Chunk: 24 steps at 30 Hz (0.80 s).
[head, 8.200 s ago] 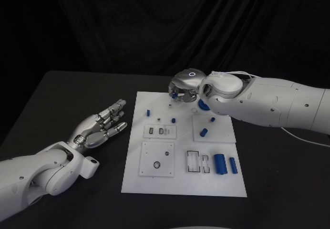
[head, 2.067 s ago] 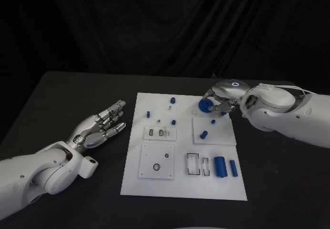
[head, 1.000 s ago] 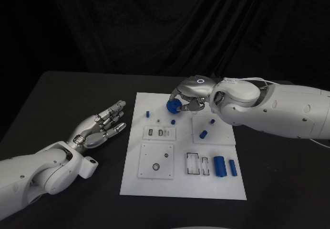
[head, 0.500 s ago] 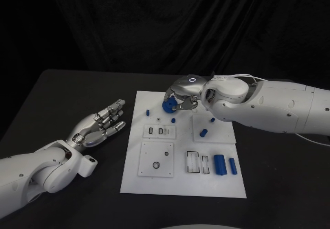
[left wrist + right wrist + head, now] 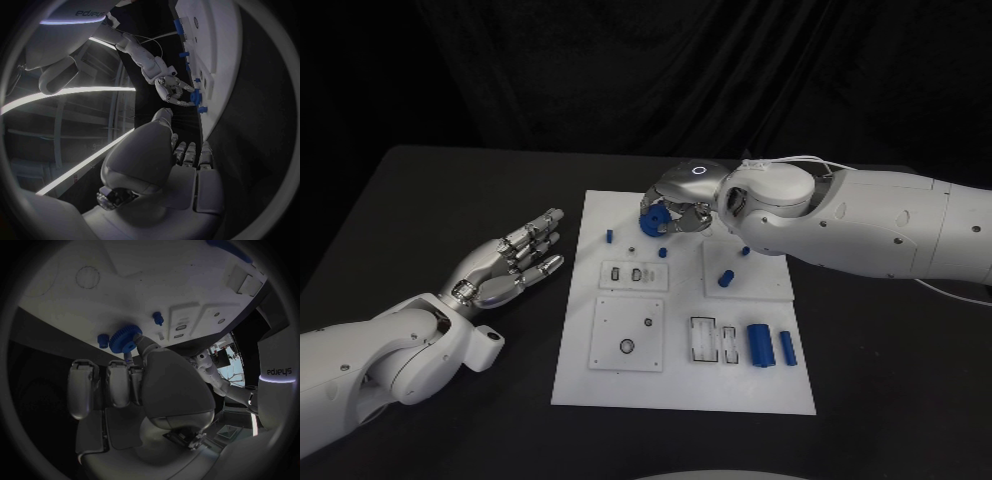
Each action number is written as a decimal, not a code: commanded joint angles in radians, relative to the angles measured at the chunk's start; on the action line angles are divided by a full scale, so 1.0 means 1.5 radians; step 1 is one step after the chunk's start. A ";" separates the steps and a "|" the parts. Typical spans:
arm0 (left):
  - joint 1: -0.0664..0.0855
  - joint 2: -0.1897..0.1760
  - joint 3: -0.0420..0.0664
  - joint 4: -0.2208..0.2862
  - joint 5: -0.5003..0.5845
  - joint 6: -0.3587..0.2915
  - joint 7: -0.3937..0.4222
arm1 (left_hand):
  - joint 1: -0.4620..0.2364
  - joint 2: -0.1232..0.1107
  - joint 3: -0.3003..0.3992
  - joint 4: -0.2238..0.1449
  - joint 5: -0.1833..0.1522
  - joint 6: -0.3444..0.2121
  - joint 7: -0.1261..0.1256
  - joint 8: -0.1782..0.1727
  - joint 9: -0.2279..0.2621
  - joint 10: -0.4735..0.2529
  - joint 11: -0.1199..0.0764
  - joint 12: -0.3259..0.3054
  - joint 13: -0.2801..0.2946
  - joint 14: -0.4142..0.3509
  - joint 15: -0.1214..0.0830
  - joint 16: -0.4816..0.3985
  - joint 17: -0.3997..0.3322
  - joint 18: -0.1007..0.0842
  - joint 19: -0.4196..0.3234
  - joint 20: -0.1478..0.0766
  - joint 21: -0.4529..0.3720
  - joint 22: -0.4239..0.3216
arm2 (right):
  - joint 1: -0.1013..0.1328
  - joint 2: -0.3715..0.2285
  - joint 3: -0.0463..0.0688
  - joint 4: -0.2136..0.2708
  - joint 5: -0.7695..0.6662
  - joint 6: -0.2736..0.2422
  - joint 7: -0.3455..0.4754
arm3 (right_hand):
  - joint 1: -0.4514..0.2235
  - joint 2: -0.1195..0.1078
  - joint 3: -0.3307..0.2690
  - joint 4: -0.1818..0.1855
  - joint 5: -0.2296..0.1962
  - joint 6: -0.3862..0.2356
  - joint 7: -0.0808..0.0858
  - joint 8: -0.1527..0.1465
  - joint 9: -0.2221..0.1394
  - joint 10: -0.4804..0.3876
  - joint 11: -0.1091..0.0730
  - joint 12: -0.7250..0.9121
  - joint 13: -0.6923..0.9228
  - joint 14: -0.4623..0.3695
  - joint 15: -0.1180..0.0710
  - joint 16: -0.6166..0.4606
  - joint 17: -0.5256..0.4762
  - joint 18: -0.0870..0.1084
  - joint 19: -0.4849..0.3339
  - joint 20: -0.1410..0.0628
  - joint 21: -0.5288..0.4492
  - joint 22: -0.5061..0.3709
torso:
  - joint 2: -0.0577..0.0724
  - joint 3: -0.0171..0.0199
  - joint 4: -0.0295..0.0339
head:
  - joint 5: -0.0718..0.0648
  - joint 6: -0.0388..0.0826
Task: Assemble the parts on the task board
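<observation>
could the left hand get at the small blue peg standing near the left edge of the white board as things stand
Probably yes: the left hand is held open above the black table beside the white task board, and nothing stands between it and the small blue peg.

Item count:

- Black table (image 5: pixel 473 190): one.
- White flat rectangular task board (image 5: pixel 682 385): one.
- Raised white square plates on the board: three (image 5: pixel 633 335) (image 5: pixel 635 275) (image 5: pixel 750 280).
- Blue toothed plastic gear (image 5: pixel 652 220): one.
- Small blue upright pegs: four (image 5: pixel 609 237) (image 5: pixel 662 253) (image 5: pixel 744 251) (image 5: pixel 727 278).
- Blue cylinders lying flat: two, one thick blue cylinder (image 5: pixel 760 345) and one thin blue cylinder (image 5: pixel 789 346).
- Silver many-fingered hands: two, the left hand (image 5: pixel 516 262) and the right hand (image 5: pixel 687 205).
</observation>
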 commanded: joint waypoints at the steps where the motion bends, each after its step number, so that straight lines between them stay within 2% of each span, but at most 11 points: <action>1: 0.001 0.001 0.000 0.001 -0.001 0.010 0.080 | -0.006 -0.001 0.002 0.004 -0.002 -0.003 -0.001 0.001 -0.001 -0.001 0.005 -0.004 -0.001 0.000 0.005 -0.002 -0.001 0.002 0.001 0.006 -0.002 -0.001 | -0.002 0.000 0.000 -0.001 -0.004 0.017 -0.007 | 0.010 -0.003 0.010 -0.002 0.011 0.000 0.002 -0.011 -0.011 -0.007 0.001 -0.014 0.045 0.028 0.003 -0.006 -0.005 0.002 0.013 0.003 -0.007 0.115 | -0.001 -0.0008 -0.0017 | 0.002 -0.002; 15: 0.001 0.003 0.000 -0.002 -0.001 0.015 0.077 | -0.006 0.000 0.002 0.004 -0.003 -0.002 0.000 0.002 0.000 0.000 0.007 -0.004 -0.001 0.000 0.008 -0.002 -0.001 0.003 0.001 0.010 -0.002 -0.001 | -0.002 -0.006 0.000 -0.002 -0.004 -0.001 -0.010 | 0.009 0.002 0.030 -0.003 0.032 0.004 0.005 -0.030 -0.028 -0.010 0.003 -0.021 0.039 0.026 0.005 -0.011 -0.010 0.003 0.010 0.004 -0.014 0.112 | 0.000 0.0001 -0.0011 | 0.003 -0.004; 24: 0.001 0.004 0.000 -0.003 -0.001 0.017 0.076 | -0.007 0.000 0.002 0.004 -0.004 -0.003 0.001 0.002 0.000 0.000 0.007 -0.004 -0.001 0.000 0.009 -0.002 -0.001 0.003 0.001 0.012 -0.002 -0.001 | -0.003 -0.011 0.000 -0.001 -0.004 0.002 -0.012 | 0.009 -0.002 0.038 -0.008 0.034 -0.010 0.004 -0.046 -0.040 -0.012 0.002 -0.025 0.035 0.025 0.005 -0.014 -0.012 0.004 0.008 0.004 -0.018 0.111 | 0.000 0.0007 -0.0009 | 0.003 -0.004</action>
